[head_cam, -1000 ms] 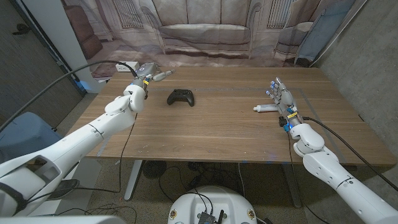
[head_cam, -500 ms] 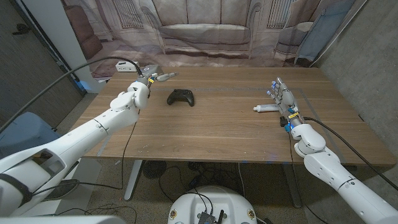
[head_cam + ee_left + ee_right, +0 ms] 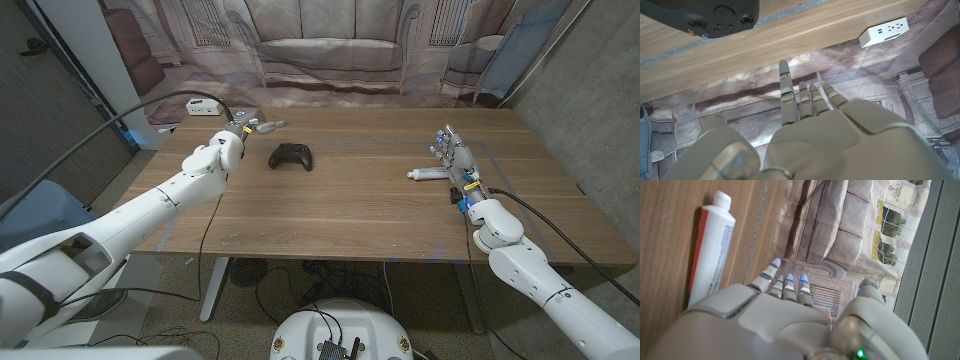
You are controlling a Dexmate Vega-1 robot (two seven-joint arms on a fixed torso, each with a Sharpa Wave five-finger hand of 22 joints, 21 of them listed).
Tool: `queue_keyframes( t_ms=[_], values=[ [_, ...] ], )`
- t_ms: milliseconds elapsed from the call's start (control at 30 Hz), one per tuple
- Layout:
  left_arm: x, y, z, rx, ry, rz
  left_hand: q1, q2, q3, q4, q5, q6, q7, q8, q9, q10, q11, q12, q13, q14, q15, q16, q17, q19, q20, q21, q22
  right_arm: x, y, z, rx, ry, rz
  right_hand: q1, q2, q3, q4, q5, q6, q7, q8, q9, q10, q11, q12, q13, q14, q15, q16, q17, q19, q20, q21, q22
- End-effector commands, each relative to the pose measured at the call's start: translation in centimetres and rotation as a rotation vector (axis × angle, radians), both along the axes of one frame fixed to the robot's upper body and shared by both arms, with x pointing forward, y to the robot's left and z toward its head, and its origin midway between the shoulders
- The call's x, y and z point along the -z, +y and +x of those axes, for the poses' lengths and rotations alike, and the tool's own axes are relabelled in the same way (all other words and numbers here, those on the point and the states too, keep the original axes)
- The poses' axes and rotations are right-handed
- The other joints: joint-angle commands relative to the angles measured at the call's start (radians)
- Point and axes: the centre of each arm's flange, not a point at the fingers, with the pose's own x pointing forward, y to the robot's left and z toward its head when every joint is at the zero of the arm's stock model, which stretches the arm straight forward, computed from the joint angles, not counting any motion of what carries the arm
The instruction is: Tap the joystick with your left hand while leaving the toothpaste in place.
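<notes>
Black and made of hard plastic, the joystick (image 3: pixel 291 156) is really a game controller. It lies flat on the wooden table (image 3: pixel 330 215), toward the far left part. From its look I judge it light and stiff, with a smooth shell that can slide on the wood if it is pushed from the side. A tap should therefore come straight down on the upper face, near the middle of the body and not on a grip horn, so that it does not tip or skate away. No grasp is needed.

Just to the left of it and a little farther back hovers the left hand (image 3: pixel 257 126), above the table. Its fingers (image 3: pixel 786 92) are stretched out and apart, and it holds nothing. In the left wrist view the controller is near the fingertips but not touching them.

Well apart, on the right side of the table, lies the toothpaste (image 3: pixel 427 174), a white tube with the cap pointing left. The right hand (image 3: pixel 455 157) stands just beside it, fingers extended, holding nothing; I cannot tell if it touches the tube. A white power strip (image 3: pixel 885 31) sits at the far left corner.
</notes>
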Motion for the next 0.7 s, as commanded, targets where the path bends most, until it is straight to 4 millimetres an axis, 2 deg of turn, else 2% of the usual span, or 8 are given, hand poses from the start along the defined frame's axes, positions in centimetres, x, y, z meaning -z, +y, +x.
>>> queue_keyframes(
  t_ms=[33,100,233,333,700],
  values=[
    [0.4,-0.2,0.8,0.018,0.038,0.008,-0.006,0.000,-0.007,0.000,-0.004,-0.018,-0.030,-0.017,0.003,-0.014,0.000,-0.006,0.002,-0.013,0.001,-0.003,0.003,-0.009,0.017,-0.002,0.005,0.1,0.2,0.0,0.003,0.005,0.002,-0.001,0.004,0.002,-0.004,0.005,0.003,-0.004,0.000,0.002,0.003,0.007,0.002,0.002,-0.003,0.008,-0.002,0.003,0.007,-0.001,-0.001,0.002],
    [0.4,-0.3,0.9,0.025,0.044,0.009,-0.007,0.000,-0.008,0.000,-0.003,-0.013,-0.045,-0.018,0.003,-0.015,-0.008,-0.006,0.002,-0.014,0.001,-0.002,0.003,-0.009,0.018,-0.002,0.005,0.1,0.2,-0.1,0.004,0.005,-0.001,-0.001,0.004,0.002,-0.004,0.005,0.002,-0.004,0.000,0.002,0.003,0.005,0.002,0.002,-0.003,0.008,-0.002,0.003,0.007,-0.001,-0.001,0.002],
    [0.3,-0.5,1.1,0.032,0.056,0.014,-0.006,0.000,-0.009,-0.001,-0.002,-0.009,-0.055,-0.018,0.003,-0.015,-0.004,-0.006,0.002,-0.014,0.000,-0.002,0.002,-0.010,0.018,-0.002,0.005,0.2,0.2,-0.1,0.006,0.006,-0.001,-0.002,0.004,0.002,-0.004,0.005,0.003,-0.004,-0.001,0.002,0.003,0.007,0.001,0.002,-0.002,0.010,-0.002,0.003,0.007,-0.001,-0.001,0.002],
    [0.3,-0.7,1.3,0.038,0.067,0.021,-0.006,0.001,-0.010,-0.001,-0.002,-0.010,-0.058,-0.021,0.003,-0.018,-0.010,-0.007,0.002,-0.016,-0.001,-0.002,0.002,-0.011,0.018,-0.002,0.005,0.2,0.1,-0.2,0.010,0.008,0.009,-0.002,0.005,0.002,-0.005,0.005,0.003,-0.005,-0.001,0.002,0.002,0.006,0.001,0.003,-0.003,0.011,-0.002,0.003,0.007,0.000,-0.001,0.002],
    [0.2,-1.9,1.8,0.038,0.102,0.057,-0.007,0.001,-0.013,-0.001,-0.001,-0.004,-0.054,-0.024,0.003,-0.020,-0.007,-0.008,0.002,-0.021,-0.002,-0.002,0.002,-0.016,0.020,-0.002,0.005,0.2,-0.1,-0.3,0.014,0.008,0.007,-0.002,0.005,0.001,-0.005,0.005,0.003,-0.006,-0.002,0.002,0.003,0.003,0.000,0.003,-0.002,0.010,-0.003,0.003,0.006,0.001,-0.002,0.002]
  ],
)
